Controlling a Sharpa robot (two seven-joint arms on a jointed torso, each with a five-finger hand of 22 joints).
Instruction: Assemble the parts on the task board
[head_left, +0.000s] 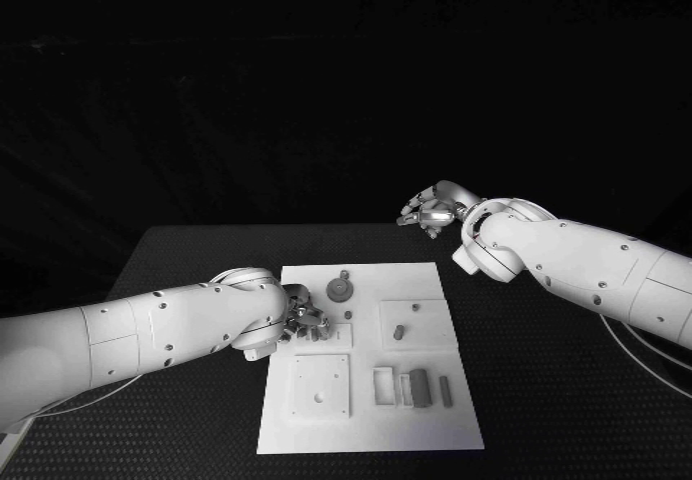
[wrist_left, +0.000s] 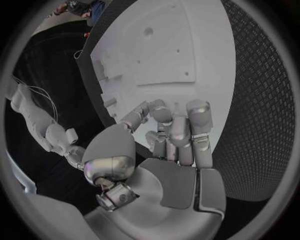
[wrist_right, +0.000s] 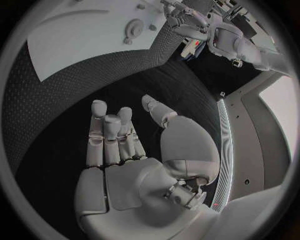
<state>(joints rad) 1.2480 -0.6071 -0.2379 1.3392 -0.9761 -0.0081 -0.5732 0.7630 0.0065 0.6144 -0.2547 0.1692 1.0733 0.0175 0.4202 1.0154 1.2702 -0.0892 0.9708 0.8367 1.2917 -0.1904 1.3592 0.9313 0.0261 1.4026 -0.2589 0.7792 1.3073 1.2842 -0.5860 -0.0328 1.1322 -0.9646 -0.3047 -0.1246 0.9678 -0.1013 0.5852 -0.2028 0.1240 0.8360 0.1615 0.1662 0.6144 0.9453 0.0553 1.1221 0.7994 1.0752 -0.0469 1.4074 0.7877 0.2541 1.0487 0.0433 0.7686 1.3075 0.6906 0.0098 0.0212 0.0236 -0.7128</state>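
L fingers (wrist_left: 178, 132): curled in tight against the palm, bunched together; I can't tell if they pinch anything, no part clearly seen between them.
R fingers (wrist_right: 111, 135): partly bent and close together, thumb off to one side, nothing in them, released.
Surface (head_left: 562, 400): black, textured mat; I see it under both arms.
Task board (head_left: 368, 425): white plate, mid surface, long side running away from me, carries all the parts.
L arm (head_left: 130, 335): comes in low from my left, reaches over the board's left edge.
R arm (head_left: 591, 265): comes in from my right, raised, well apart from the board.
L hand (head_left: 303, 315): over the board's left side, just beside the square raised plate, near the round part.
R hand (head_left: 430, 212): above the surface's far edge, beyond the board's far right corner, touching nothing.
Square plate (head_left: 320, 385): white, w/ holes, near-left area of board.
Block parts (head_left: 411, 387): grey, lying flat, a few side by side, near-right area of board.
Round part (head_left: 340, 290): grey disc w/ peg on top, far-left area of board.
Short peg (head_left: 397, 329): grey, on the right-mid panel, standing alone.
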